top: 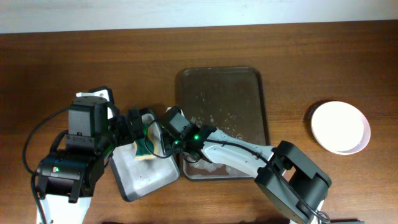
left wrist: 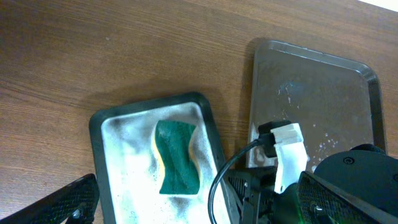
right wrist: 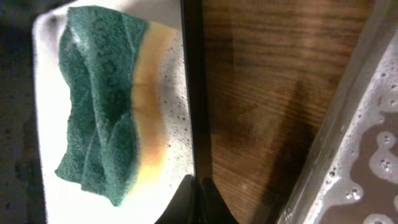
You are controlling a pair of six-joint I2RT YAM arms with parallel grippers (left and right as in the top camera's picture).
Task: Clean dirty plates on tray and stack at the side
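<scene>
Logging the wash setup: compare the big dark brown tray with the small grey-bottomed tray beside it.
The large dark brown rectangular tray is clearly bigger than the small dark-rimmed grey tray. The brown tray holds only soapy water; the grey tray holds a green-and-yellow sponge. The brown tray sits square to the table; the grey one lies skewed. Both are rectangular, rimmed and wet.

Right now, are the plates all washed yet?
Nearly done, it seems. The big tray holds only soapy water, no plates. The white plates sit stacked at the side; I cannot count them. The sponge lies in its small tray, the right gripper shut beside it. Little looks left.
</scene>
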